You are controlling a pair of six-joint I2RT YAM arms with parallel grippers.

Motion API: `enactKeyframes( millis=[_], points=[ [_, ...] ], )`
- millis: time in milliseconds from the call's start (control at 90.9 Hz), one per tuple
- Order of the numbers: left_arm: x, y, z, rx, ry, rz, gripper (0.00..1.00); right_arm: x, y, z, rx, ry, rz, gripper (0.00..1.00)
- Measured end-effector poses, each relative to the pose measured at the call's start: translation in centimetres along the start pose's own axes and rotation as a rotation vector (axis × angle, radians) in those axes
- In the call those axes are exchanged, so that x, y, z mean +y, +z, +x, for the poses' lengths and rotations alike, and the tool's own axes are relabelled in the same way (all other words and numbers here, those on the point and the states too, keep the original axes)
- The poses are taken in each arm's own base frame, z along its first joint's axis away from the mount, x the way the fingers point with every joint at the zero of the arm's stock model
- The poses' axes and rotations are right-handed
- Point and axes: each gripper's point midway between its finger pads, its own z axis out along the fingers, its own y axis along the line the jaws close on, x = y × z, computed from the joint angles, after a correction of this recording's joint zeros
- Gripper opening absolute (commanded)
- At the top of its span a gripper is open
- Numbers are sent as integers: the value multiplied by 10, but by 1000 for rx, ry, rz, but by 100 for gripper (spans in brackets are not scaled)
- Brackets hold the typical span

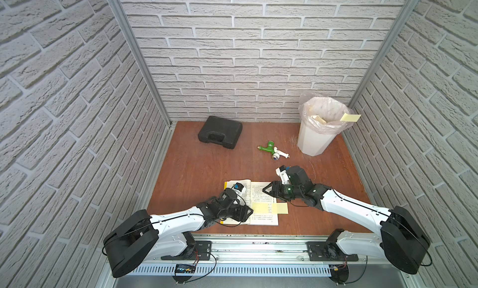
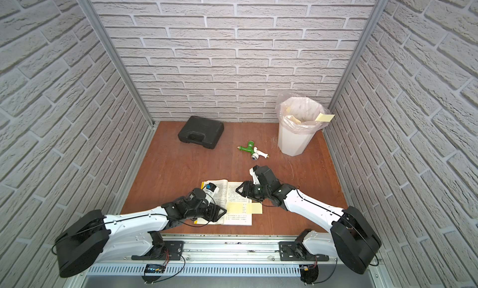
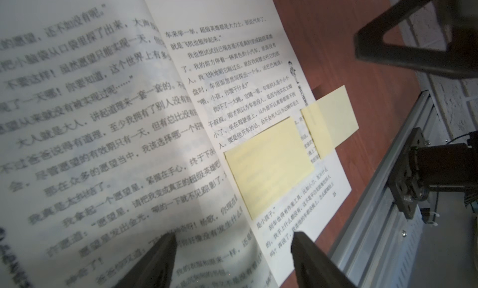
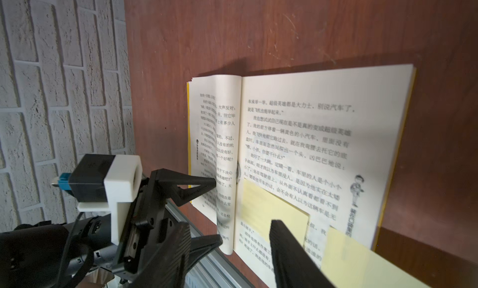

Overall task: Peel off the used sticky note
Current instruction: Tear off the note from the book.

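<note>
Step in hand: approach to the grasp is judged; no note has been lifted.
Task item: two sticky notes are seen on the right page of the open book (image 1: pixel 258 196), lower centre in both top views. The inner note (image 3: pixel 269 165) lies flat; the overhanging note (image 3: pixel 333 118) projects past the page edge. Which is the used one cannot be told.
Left gripper (image 3: pixel 232 235): open, empty, apparently pressing on the left page.
Right gripper (image 4: pixel 230 223): open, empty, above the right page.
Next move: a free note edge would need pinching and a slow peel while the book is held down.
Surroundings: bin (image 1: pixel 313 142) upper right, black case (image 1: pixel 219 135) and green tap (image 1: pixel 271 149) on the table (image 1: pixel 207 175), all well apart.
Obstruction: the left gripper lies close beside the inner note.
</note>
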Motion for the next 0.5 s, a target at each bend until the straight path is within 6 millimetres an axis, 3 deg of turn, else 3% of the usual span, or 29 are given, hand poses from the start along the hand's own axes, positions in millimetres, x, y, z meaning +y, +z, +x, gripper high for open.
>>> enactKeyframes(
  millis=[495],
  points=[
    [0,0,0,1,-1,0,76,-28,22,40,160,-21,69,56]
  ],
)
